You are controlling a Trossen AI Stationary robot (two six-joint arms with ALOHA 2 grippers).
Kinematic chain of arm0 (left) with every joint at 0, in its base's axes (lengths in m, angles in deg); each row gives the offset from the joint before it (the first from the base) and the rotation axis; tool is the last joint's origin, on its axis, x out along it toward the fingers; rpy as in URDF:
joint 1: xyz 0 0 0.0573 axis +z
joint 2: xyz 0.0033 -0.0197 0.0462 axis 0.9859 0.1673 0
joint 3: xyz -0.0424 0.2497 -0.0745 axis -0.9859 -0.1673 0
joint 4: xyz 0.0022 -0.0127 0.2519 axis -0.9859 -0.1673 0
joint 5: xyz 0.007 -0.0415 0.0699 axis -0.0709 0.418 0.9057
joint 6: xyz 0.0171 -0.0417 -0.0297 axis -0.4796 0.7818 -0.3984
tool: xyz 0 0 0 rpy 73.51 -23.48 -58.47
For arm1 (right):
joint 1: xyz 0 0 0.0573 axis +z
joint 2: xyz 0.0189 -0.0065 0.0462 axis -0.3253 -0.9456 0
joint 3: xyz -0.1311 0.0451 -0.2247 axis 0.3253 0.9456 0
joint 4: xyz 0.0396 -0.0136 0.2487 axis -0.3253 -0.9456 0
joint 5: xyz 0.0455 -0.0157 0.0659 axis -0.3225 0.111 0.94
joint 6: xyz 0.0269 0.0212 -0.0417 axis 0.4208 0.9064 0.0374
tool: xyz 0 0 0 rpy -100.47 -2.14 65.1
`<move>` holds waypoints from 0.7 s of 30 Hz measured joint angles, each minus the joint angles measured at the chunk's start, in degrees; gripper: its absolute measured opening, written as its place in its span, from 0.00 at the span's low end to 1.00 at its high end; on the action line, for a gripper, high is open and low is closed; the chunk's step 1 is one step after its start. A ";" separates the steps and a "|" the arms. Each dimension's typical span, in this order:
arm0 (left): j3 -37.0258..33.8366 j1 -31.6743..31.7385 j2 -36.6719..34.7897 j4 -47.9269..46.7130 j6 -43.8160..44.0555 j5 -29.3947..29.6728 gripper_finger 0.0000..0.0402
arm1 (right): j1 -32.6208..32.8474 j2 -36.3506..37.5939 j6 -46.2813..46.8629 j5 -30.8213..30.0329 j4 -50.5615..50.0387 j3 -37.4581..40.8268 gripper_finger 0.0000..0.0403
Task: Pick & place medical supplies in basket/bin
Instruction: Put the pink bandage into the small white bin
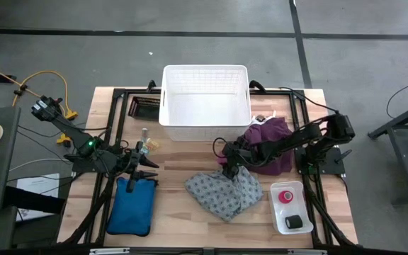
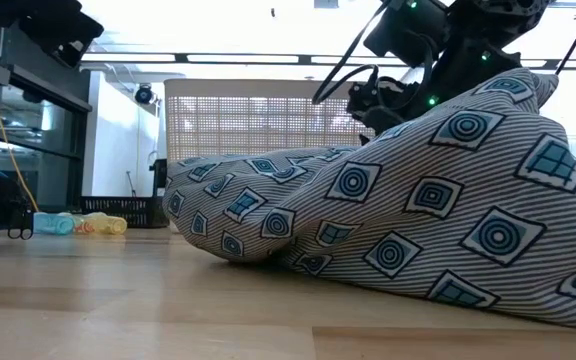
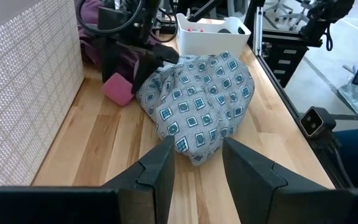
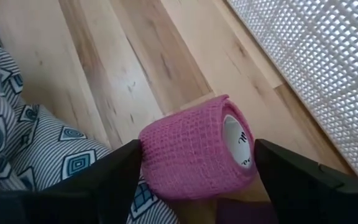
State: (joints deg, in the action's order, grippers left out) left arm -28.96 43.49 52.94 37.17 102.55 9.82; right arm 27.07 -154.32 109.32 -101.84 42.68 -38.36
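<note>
A pink tape roll (image 4: 197,158) lies on its side on the wood, against the edge of the grey patterned cloth (image 1: 225,193). My right gripper (image 4: 197,149) is open and slants down over the roll, one finger on each side. In the high view the gripper (image 1: 229,167) hides part of the roll. The purple cloth (image 1: 269,145) lies bunched beside the white basket (image 1: 204,117). A small white tray (image 1: 278,216) holds a second pink roll (image 1: 286,196) and a black block (image 1: 296,222). My left gripper (image 3: 197,171) waits open at the table's left. A small clear bottle (image 2: 63,225) lies near it.
A blue pouch (image 1: 133,205) lies at the near left, just in front of my left gripper. The basket's mesh wall (image 4: 328,68) stands close beyond the roll. A dark rack (image 1: 146,106) sits left of the basket. Bare wood shows between the basket and the grey cloth.
</note>
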 joint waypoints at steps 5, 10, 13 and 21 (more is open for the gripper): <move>0.00 0.00 -0.01 0.00 0.00 0.00 0.32 | 0.86 -0.92 -0.02 -0.74 0.76 0.00 0.73; 0.00 0.00 0.00 0.00 0.00 0.00 0.32 | 1.37 -0.97 -0.02 -0.31 1.33 0.00 0.67; 0.00 0.00 0.00 0.00 0.00 0.00 0.32 | 1.37 -0.97 -0.02 -0.32 1.43 0.00 0.62; 0.00 0.01 -0.01 0.02 0.00 0.00 0.32 | 1.42 -1.02 -0.02 0.05 2.26 0.00 0.59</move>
State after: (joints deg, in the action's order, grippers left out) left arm -28.96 43.49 52.93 37.19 102.55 9.82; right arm 28.48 -155.34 109.30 -101.79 44.95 -38.36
